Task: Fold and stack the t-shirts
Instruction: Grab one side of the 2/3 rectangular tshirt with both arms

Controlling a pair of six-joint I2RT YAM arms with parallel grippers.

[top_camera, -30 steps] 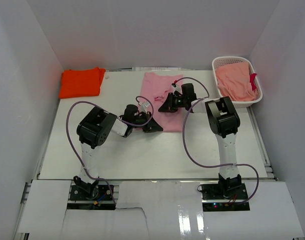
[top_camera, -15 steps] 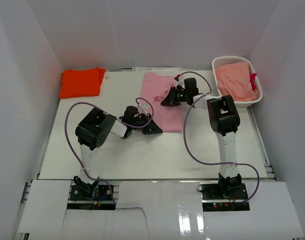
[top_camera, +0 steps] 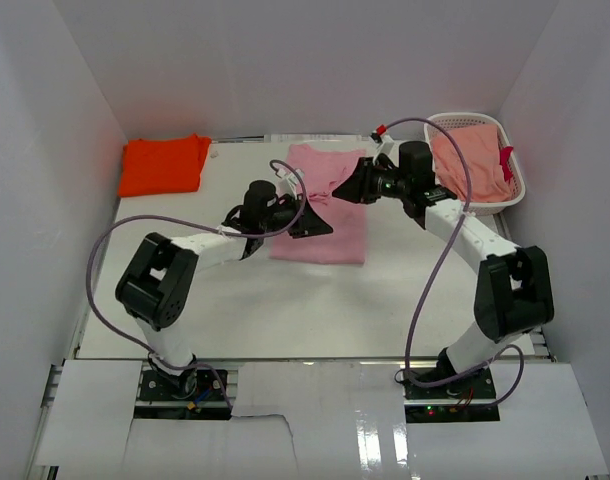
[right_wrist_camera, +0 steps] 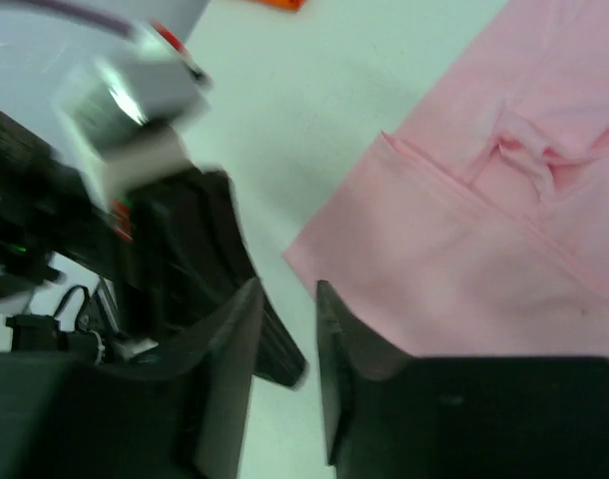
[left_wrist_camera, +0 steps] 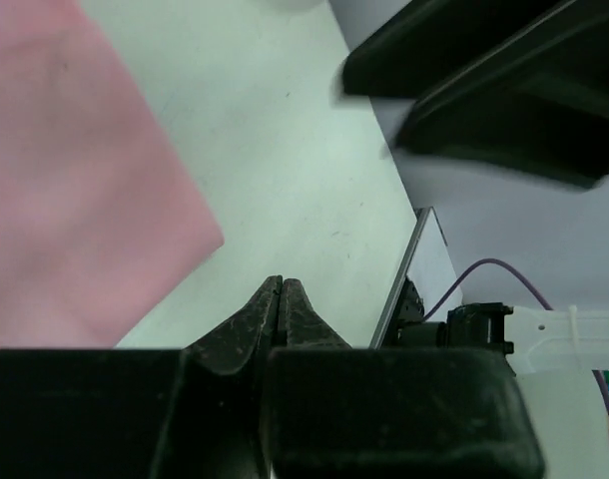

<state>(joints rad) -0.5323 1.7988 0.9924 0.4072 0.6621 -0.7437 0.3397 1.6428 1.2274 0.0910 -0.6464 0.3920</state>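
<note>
The pink t-shirt (top_camera: 321, 208) lies spread flat in the middle of the table (top_camera: 235, 300), toward the far side. The orange t-shirt (top_camera: 163, 165) sits folded in the far left corner, well apart from it. The left gripper (left_wrist_camera: 278, 286) hangs over the pink shirt, its jaws pressed together with nothing between them. The right gripper (right_wrist_camera: 285, 289) hovers at the shirt's edge, jaws a narrow gap apart and empty. At the far right stands a white basket (top_camera: 437, 126) holding a salmon cloth (top_camera: 470, 160).
</note>
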